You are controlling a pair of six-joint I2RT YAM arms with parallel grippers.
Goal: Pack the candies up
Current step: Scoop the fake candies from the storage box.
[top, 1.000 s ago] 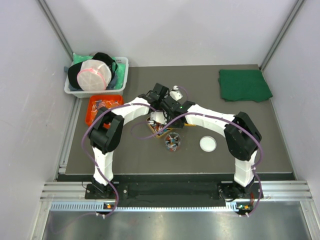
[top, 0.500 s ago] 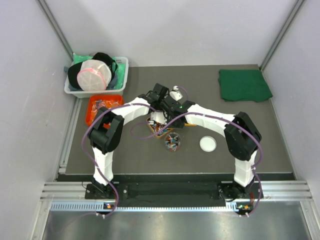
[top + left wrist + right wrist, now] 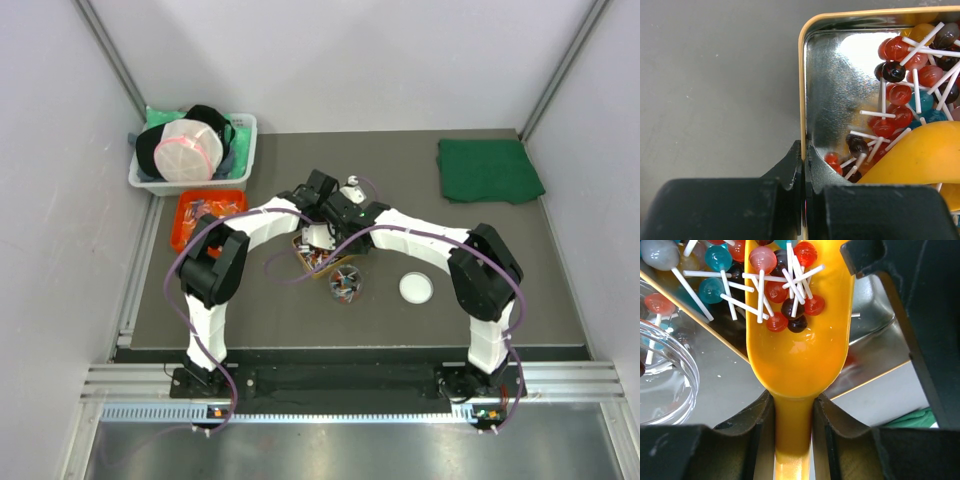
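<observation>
Scooping looks the sensible way to move these candies: they are tiny ball lollipops with hard, glossy heads on thin white sticks. They look far too small and slippery for the fingers to pinch one at a time. I judge them very light, so weight is no worry. The round heads will roll, though, and the crossed sticks tangle, so they should come away in clumps and may catch on an edge or hang over the side. About a dozen lie in the bowl of the orange scoop. Most are heaped in the metal tin, and a good many lie in the clear dish just beside it. The right gripper is clamped on the scoop's handle just behind the bowl. That is a good hold, since the plastic looks stiff and a grip that close should give firm control of tilt. The left gripper is pinched fully onto the tin's thin side wall at the rim. The tin looks light enough to skid on the table under the scoop's push, so the hold suits it. A level carry and a slow tip over the dish would suit the load, as a quick tilt could send heads bouncing out. The white lid lies apart to the right.
</observation>
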